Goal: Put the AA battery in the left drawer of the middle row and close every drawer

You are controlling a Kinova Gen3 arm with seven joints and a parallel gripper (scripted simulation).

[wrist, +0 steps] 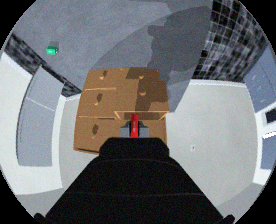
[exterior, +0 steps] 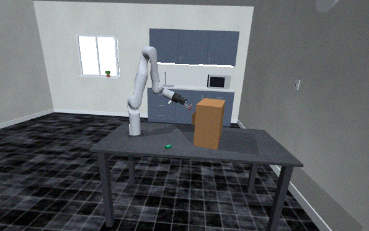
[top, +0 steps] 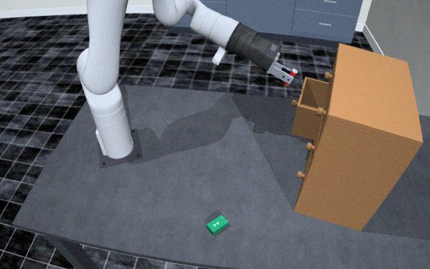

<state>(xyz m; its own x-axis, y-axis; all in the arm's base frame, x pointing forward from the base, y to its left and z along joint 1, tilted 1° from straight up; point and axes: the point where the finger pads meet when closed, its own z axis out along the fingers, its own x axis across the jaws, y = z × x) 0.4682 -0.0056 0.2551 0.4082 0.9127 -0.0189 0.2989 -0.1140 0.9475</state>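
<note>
The chest (top: 359, 159) (exterior: 209, 124) (wrist: 109, 95) stands upright, fronts towards the arm. Its left middle drawer (top: 304, 121) (exterior: 193, 118) (wrist: 151, 103) is pulled out, looks level, and its visible inside is bare. The other drawers look pushed in. My gripper (top: 290, 77) (exterior: 189, 107) (wrist: 134, 126) is shut on the AA battery, red with a pale end (top: 294, 71), one end tilted up. In the top view it is higher than the open drawer's rim and a little to the arm's side of it. In the wrist view the battery (wrist: 134, 122) overlaps the drawer's rim. The drawer's floor is hidden.
A green box (top: 217, 225) (exterior: 168, 146) (wrist: 52, 50) lies on the table (top: 164, 202) (exterior: 153, 144), apart from the chest. The upper left drawer's knob (top: 327, 75) sticks out above the open drawer. The upper right drawer's knob (top: 320, 111) is beside it.
</note>
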